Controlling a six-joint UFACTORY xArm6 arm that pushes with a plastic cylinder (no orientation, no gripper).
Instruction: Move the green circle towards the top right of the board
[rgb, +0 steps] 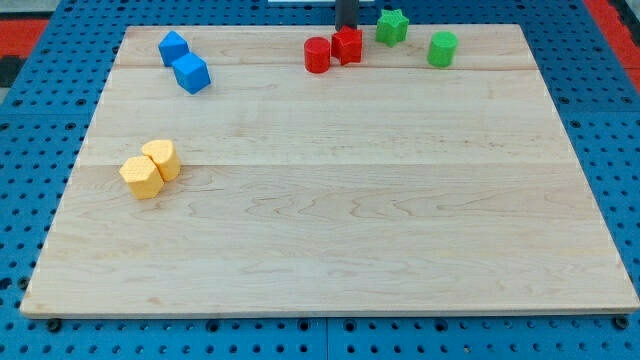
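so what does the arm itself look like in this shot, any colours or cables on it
Very little of it shows. Only the lower stretch of a straight dark rod, nearly black, enters at the view's top; my tip ends just behind the red star-shaped block, near the red cylinder. The rod looks plain and smooth, with no visible cables, markings or sleeve. The rest of the arm is out of frame.

My tip (346, 28) is sitting at the view's top, just behind the red star (348, 45), which is touching the red cylinder (317, 55). The green circle (442, 48) is standing right of the green star (392, 26), apart from it.
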